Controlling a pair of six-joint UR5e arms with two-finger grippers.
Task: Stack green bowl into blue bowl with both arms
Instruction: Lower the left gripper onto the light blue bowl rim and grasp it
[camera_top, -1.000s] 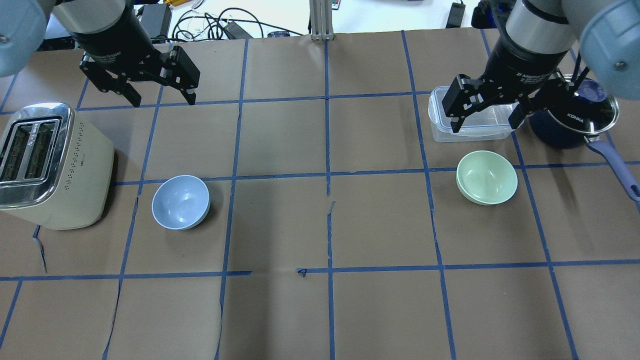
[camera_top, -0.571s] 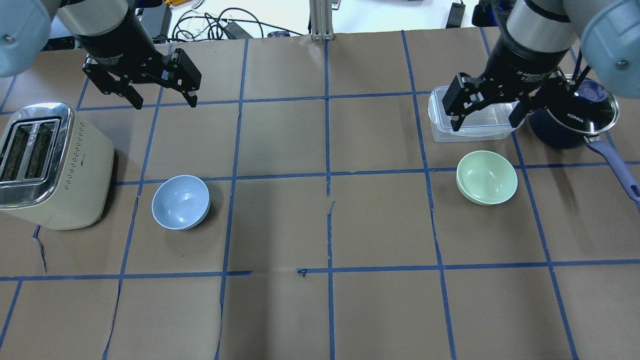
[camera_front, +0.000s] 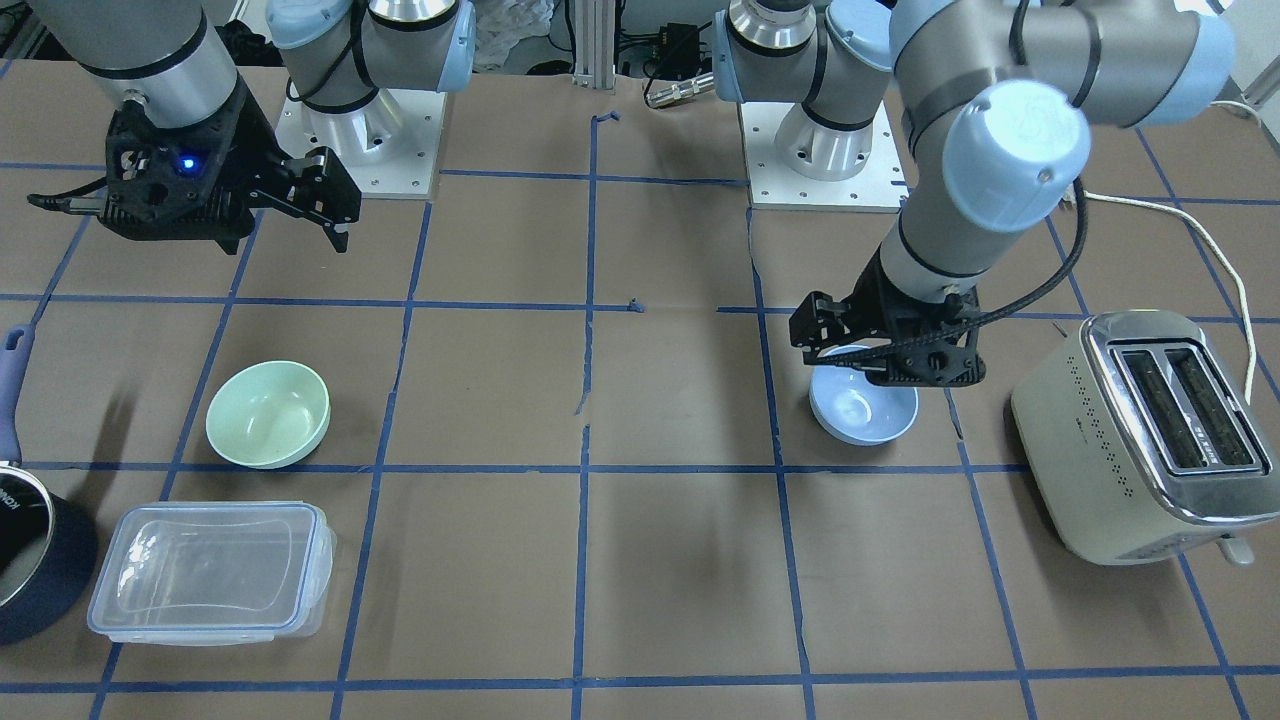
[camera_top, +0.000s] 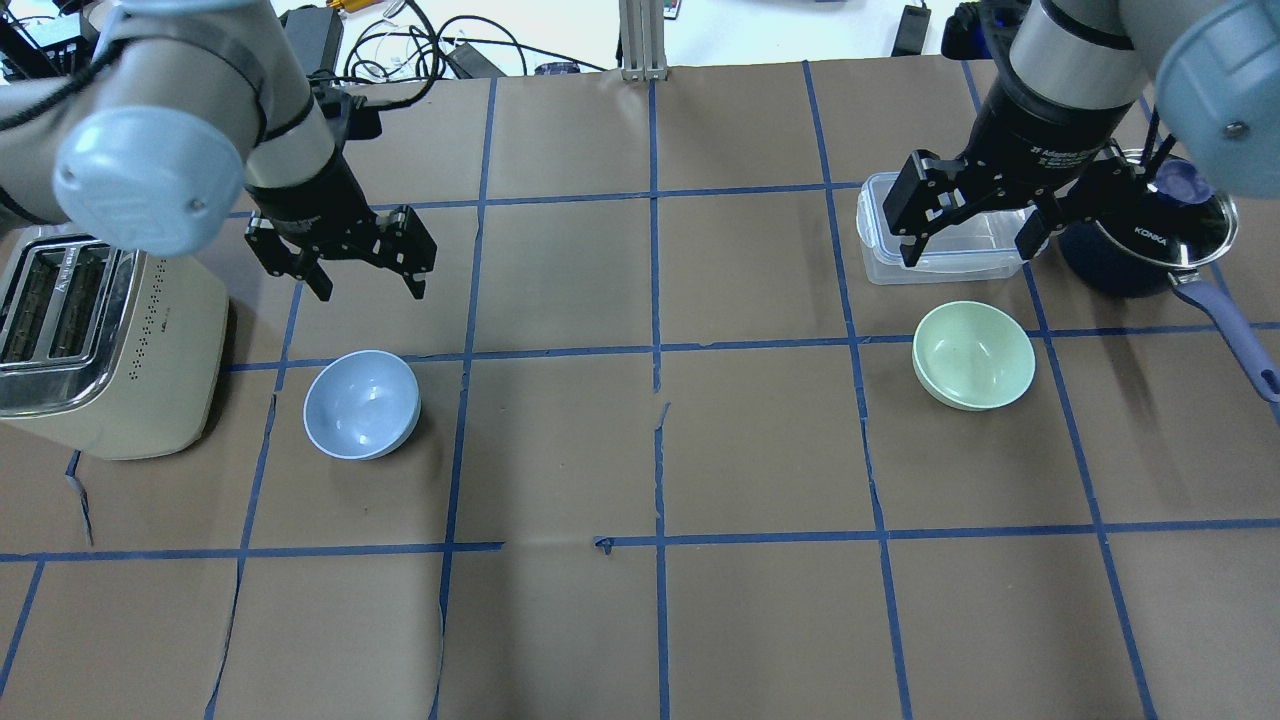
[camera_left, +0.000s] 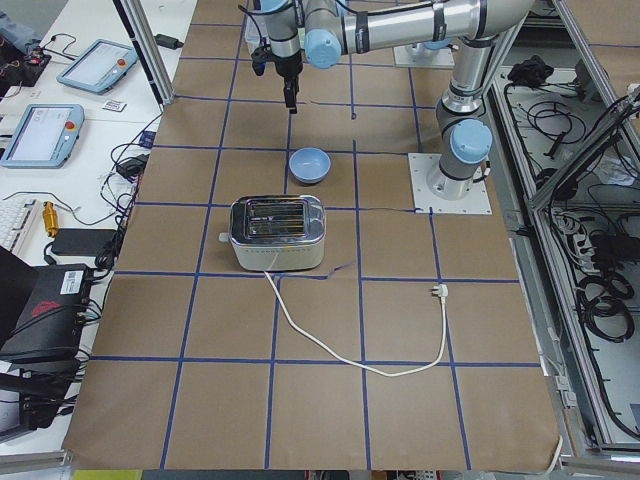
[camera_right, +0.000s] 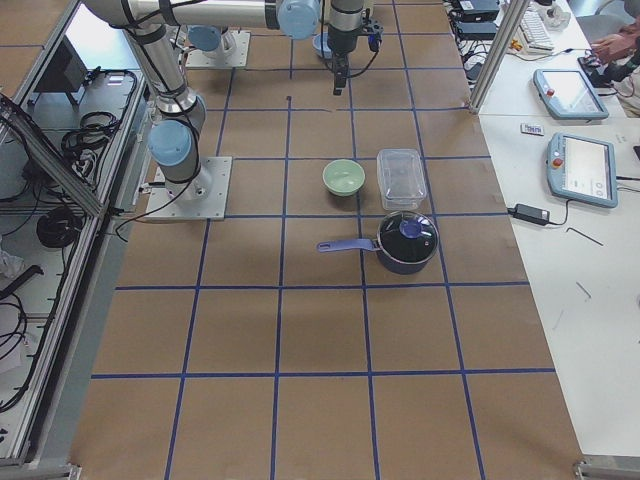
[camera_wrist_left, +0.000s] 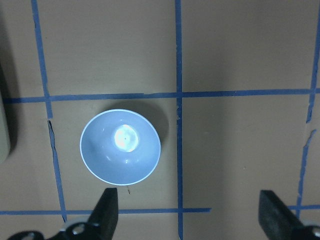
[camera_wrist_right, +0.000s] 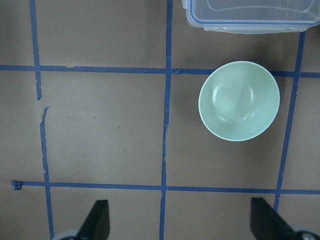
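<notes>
Green bowl (camera_top: 973, 355) sits upright on the brown-papered table (camera_top: 760, 450), lower than my right gripper (camera_top: 966, 255). From the right wrist camera it lies ahead of the fingertips, shifted toward the finger on that view's right, and nothing touches it. My right gripper hangs in the air with its two fingers spread wide and nothing between them. A clear blue-rimmed container (camera_front: 205, 572) lies just beyond that bowl, farther ahead of the gripper, and a dark saucepan (camera_right: 410, 243) with a glass lid stands beside the container, off to the gripper's right. Blue bowl (camera_top: 361, 404) stands upright well apart from the green one, lower than my left gripper (camera_top: 370, 290). In the left wrist view it lies ahead of the fingertips, nearer the finger on that view's left than the other, and apart from both. My left gripper is likewise spread wide and holds nothing. A cream toaster (camera_top: 110, 340) stands near the blue bowl, off to the left of my left gripper.
</notes>
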